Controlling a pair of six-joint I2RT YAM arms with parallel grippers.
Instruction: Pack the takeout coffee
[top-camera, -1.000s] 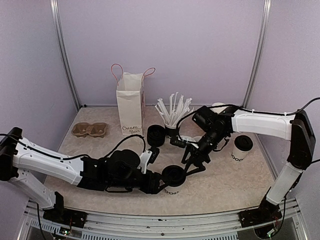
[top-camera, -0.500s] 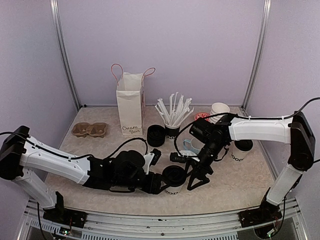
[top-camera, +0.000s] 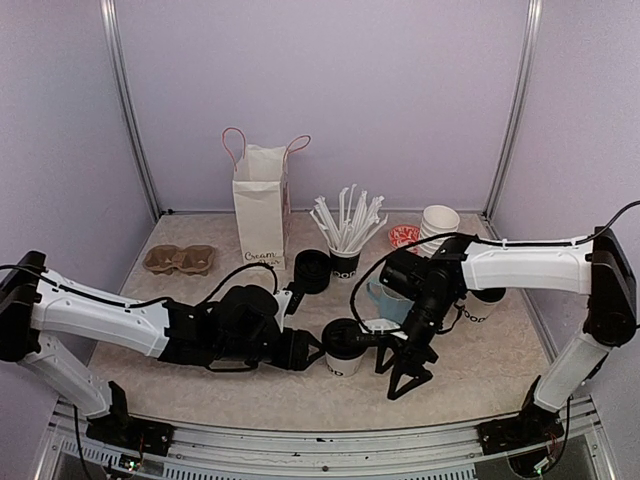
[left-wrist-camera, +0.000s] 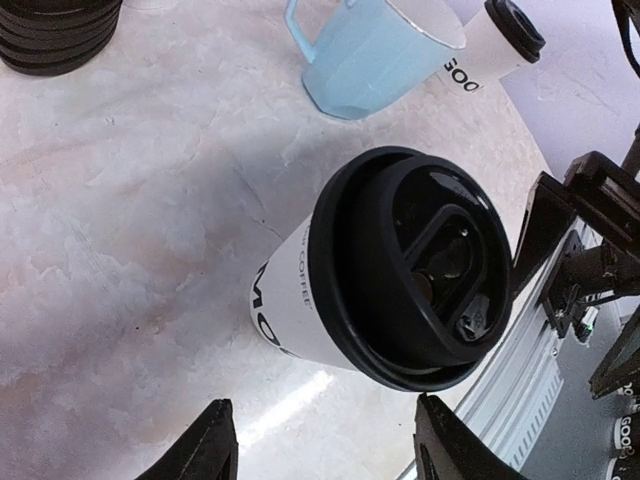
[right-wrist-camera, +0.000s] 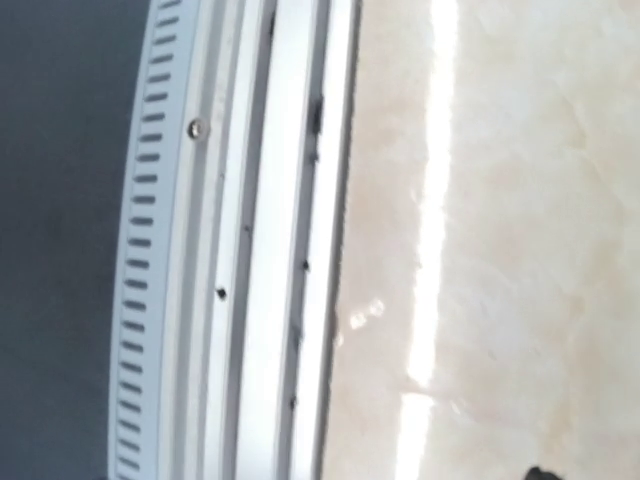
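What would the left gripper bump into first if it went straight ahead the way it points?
The black-lidded coffee cup, standing right ahead of the open left gripper, roughly centred between its fingers. The gap looks short, though depth is unclear.

Soft, even overhead light fills the scene and throws only faint shadows on the pale marbled tabletop, while a white glare patch lies just ahead of the left gripper's dark, soft-edged fingers, and a longer glare streak crosses the blurred right wrist view.
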